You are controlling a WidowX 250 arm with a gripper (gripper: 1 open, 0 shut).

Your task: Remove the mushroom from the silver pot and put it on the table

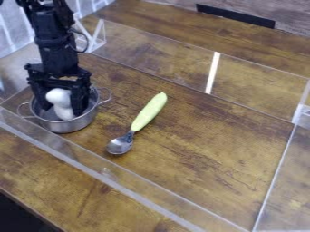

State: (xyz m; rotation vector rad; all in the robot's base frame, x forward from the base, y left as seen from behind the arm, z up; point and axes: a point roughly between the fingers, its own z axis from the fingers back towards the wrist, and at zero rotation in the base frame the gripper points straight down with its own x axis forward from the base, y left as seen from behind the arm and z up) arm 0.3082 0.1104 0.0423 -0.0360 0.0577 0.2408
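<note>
Brown wood-grain table with clear acrylic walls; at left, gripper fingers spread around mushroom in silver pot

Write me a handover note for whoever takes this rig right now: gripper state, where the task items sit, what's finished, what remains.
Gripper: open, pointing down into the small shiny silver pot at the table's left edge, jaws either side of the toy mushroom's white stem; no grip yet.
Mushroom: inside the pot.
Brown wood-grain table: a yellow-green corn-like piece and a metal spoon lie right of the pot.
Done: approach only.
Left: close, lift, place on the table.
</note>
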